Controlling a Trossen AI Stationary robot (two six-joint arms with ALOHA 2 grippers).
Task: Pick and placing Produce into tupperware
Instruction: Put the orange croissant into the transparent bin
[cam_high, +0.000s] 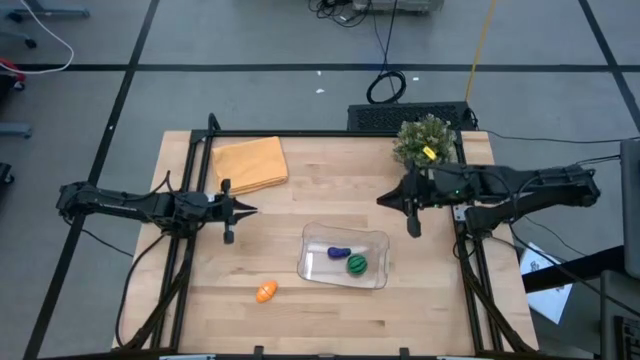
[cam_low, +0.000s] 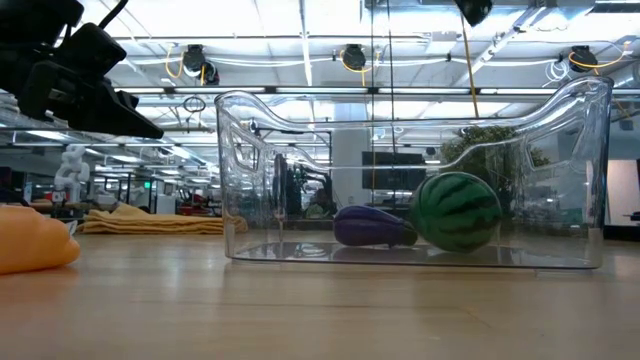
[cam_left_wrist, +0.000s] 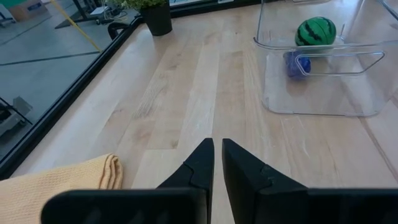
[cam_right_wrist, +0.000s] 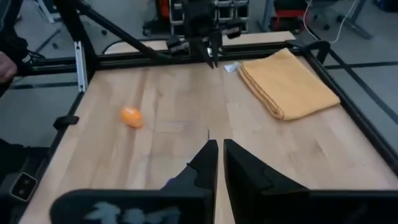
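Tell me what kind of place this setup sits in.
Most likely a robotics lab or workshop in a big open industrial hall: ceiling strip lights run far back behind the tupperware, cables trail over a grey floor, and the table carries a black frame.

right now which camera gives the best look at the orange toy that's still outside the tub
The high view: the orange piece lies whole on the bare table, clearly outside the tupperware. The right wrist view shows it small and far off. The low view cuts it off at the edge. The left wrist view misses it.
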